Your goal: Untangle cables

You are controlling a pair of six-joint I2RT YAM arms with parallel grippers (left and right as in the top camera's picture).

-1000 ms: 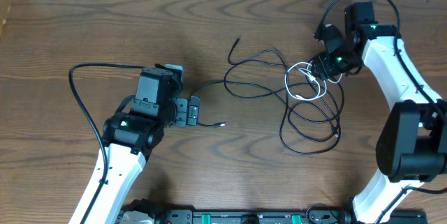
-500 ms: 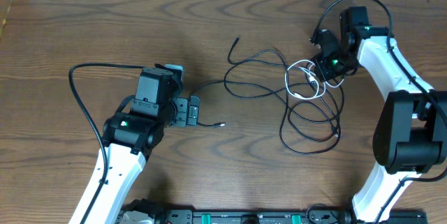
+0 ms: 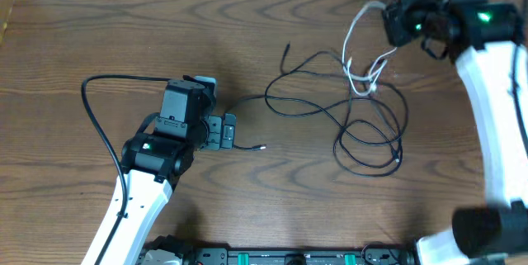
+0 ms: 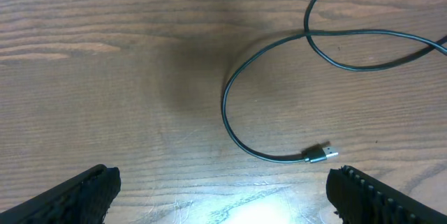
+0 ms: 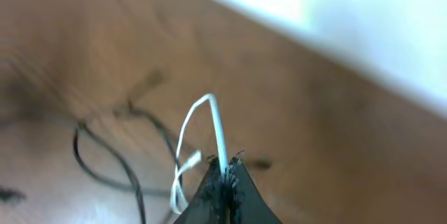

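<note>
The white cable rises off the table in an arc to my right gripper, which is shut on it near the far right edge. The right wrist view shows the closed jaws pinching the white cable, with a loose loop hanging below. The black cable lies in loose loops across the table middle, still crossing under the white one. One of its plugs lies just ahead of my left gripper, which is open and holds nothing.
The table's far edge meets a white wall close behind the right gripper. A thick black cord from the left arm's camera loops over the table at the left. The black cable's other ends lie at the upper middle and lower right.
My right gripper shut on the white cable and lifted it up and toward the far edge, stretching it out of its coil. The black loops shifted slightly. The left arm stayed still.
</note>
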